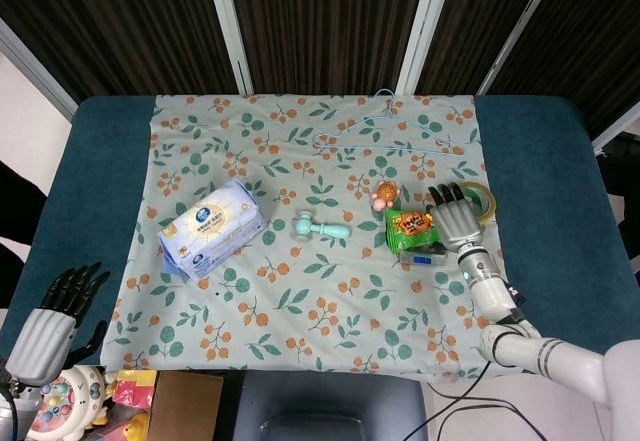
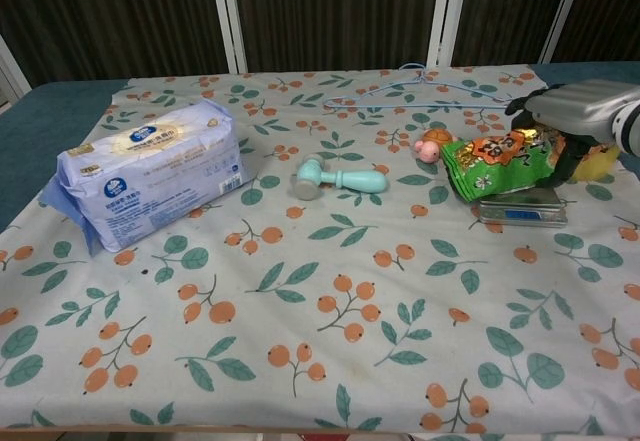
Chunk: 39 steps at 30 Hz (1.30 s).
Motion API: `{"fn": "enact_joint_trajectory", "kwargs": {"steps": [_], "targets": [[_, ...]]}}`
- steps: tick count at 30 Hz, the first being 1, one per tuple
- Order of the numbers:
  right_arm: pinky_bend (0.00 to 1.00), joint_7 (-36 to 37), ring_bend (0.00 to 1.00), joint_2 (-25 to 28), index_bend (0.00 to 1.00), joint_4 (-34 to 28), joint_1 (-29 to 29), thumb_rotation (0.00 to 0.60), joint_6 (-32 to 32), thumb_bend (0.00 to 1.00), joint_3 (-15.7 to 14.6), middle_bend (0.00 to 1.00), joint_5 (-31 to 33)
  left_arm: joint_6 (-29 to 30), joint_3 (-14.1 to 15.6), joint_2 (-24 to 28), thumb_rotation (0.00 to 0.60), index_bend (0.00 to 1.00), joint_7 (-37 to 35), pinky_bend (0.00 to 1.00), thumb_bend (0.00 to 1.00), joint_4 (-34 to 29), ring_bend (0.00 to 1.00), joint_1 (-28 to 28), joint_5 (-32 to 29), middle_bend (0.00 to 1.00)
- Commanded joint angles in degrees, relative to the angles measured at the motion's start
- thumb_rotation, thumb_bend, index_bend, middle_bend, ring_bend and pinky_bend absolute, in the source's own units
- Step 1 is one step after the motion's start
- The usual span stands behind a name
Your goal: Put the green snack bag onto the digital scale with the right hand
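The green snack bag (image 1: 407,227) (image 2: 495,164) lies flat across the small digital scale (image 1: 424,255) (image 2: 520,211), overhanging its left side. Only the scale's front strip with the blue display shows beneath it. My right hand (image 1: 455,219) (image 2: 578,113) sits over the bag's right end, its fingers opening around that end and releasing it. My left hand (image 1: 52,319) hangs off the table's front left corner, fingers apart and holding nothing; the chest view does not show it.
A small orange toy figure (image 1: 384,196) (image 2: 435,144) sits just behind-left of the bag. A yellow tape roll (image 1: 482,201) lies right of my hand. A teal handled toy (image 1: 320,228), a blue tissue pack (image 1: 212,226) and a wire hanger (image 1: 385,126) are further off.
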Motion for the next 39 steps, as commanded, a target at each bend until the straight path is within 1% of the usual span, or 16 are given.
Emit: {"fn": "enact_joint_trajectory", "kwargs": {"steps": [1, 4, 6, 8, 9, 13, 16, 20, 23, 24, 27, 28, 30, 33, 37, 39], "targets": [[0.15, -0.07, 0.06, 0.12, 0.49, 0.71, -0.43, 0.6, -0.52, 0.33, -0.63, 0.15, 0.22, -0.11, -0.03, -0.12, 0.6, 0.0, 0.15, 0.1, 0.48, 0.09, 0.01, -0.07, -0.04, 0.0], [0.15, 0.78, 0.04, 0.26, 0.3, 0.69, -0.61, 0.6, -0.99, 0.33, -0.67, 0.12, 0.02, -0.38, -0.02, -0.33, 0.6, 0.0, 0.33, 0.1, 0.48, 0.17, 0.01, -0.16, -0.14, 0.0], [0.13, 1.21, 0.02, 0.58, 0.14, 0.34, -0.87, 0.6, -0.95, 0.31, -0.73, 0.09, -0.14, -0.5, -0.06, -0.35, 0.6, 0.0, 0.46, 0.1, 0.48, 0.11, 0.01, -0.23, -0.19, 0.0], [0.11, 0.69, 0.0, 1.21, 0.03, -0.58, -0.98, 0.6, -1.11, 0.28, -0.76, 0.04, 0.69, -0.59, -0.05, -0.38, 0.6, 0.0, 0.5, 0.1, 0.48, 0.1, 0.0, -0.27, -0.23, 0.0], [0.09, 0.56, 0.0, 1.68, 0.0, -1.33, -1.09, 0.6, -0.81, 0.26, -0.72, 0.02, 0.82, -0.61, -0.05, -0.44, 0.6, 0.0, 0.56, 0.1, 0.48, 0.15, 0.01, -0.28, -0.25, 0.0], [0.07, 1.33, 0.0, 4.35, 0.0, -5.23, -2.44, 0.6, 1.91, 0.23, -0.79, 0.0, -0.52, -0.29, -0.05, -0.08, 0.6, 0.0, 0.3, 0.1, 0.48, -0.16, 0.01, -0.2, -0.2, 0.0], [0.05, 3.81, 0.0, 8.11, 0.0, -10.38, -4.66, 0.6, 5.41, 0.21, -0.95, 0.0, -3.28, 0.02, 0.03, -0.11, 0.6, 0.0, 0.09, 0.1, 0.48, -0.03, 0.01, -0.06, -0.08, 0.0], [0.01, 11.31, 0.0, 14.24, 0.0, -20.21, -11.44, 0.6, 17.2, 0.21, -2.36, 0.0, -13.07, 0.31, 0.05, -0.19, 0.6, 0.0, 0.22, 0.1, 0.48, 0.05, 0.01, 0.02, 0.11, 0.0], [0.0, 16.78, 0.0, 17.55, 0.0, -26.06, -19.93, 0.6, 32.02, 0.21, -6.69, 0.0, -24.93, 0.17, 0.0, -0.45, 0.6, 0.0, 0.64, 0.1, 0.48, 0.17, 0.0, -0.05, 0.11, 0.0], [0.0, 18.2, 0.0, 18.29, 0.0, -27.34, -23.57, 0.6, 37.45, 0.21, -8.96, 0.0, -28.89, 0.08, 0.0, -0.56, 0.6, 0.0, 0.85, 0.1, 0.48, 0.22, 0.0, -0.06, 0.08, 0.0], [0.0, 20.44, 0.0, 18.55, 0.0, -27.48, -31.76, 0.6, 47.46, 0.21, -13.85, 0.0, -34.96, -0.07, 0.05, -0.81, 0.6, 0.0, 1.46, 0.1, 0.48, 0.24, 0.01, -0.05, 0.08, 0.0], [0.0, 20.84, 0.0, 18.11, 0.0, -26.73, -33.63, 0.6, 49.35, 0.21, -14.78, 0.0, -35.95, -0.13, 0.05, -0.88, 0.6, 0.0, 1.67, 0.1, 0.48, 0.24, 0.01, -0.06, 0.07, 0.0], [0.0, 19.31, 0.0, 18.44, 0.0, -26.93, -36.06, 0.6, 50.98, 0.2, -16.15, 0.0, -37.24, -0.23, 0.05, -1.12, 0.6, 0.0, 1.9, 0.1, 0.48, 0.27, 0.01, -0.15, 0.19, 0.0], [0.0, 21.42, 0.0, 18.16, 0.0, -26.93, -37.23, 0.6, 53.52, 0.2, -14.5, 0.0, -38.47, -0.17, 0.16, -1.3, 0.6, 0.0, 1.95, 0.1, 0.48, 0.32, 0.01, -0.24, 0.57, 0.0], [0.0, 21.9, 0.0, 18.21, 0.0, -26.6, -37.63, 0.6, 53.13, 0.2, -13.89, 0.0, -38.44, -0.21, 0.18, -1.35, 0.6, 0.0, 1.93, 0.1, 0.48, 0.41, 0.01, -0.3, 0.62, 0.0], [0.0, 22.42, 0.0, 18.51, 0.0, -26.12, -37.69, 0.6, 51.52, 0.2, -13.75, 0.0, -38.52, -0.09, 0.04, -1.42, 0.6, 0.0, 2.13, 0.1, 0.48, 0.34, 0.0, -0.33, 0.59, 0.0]]}}
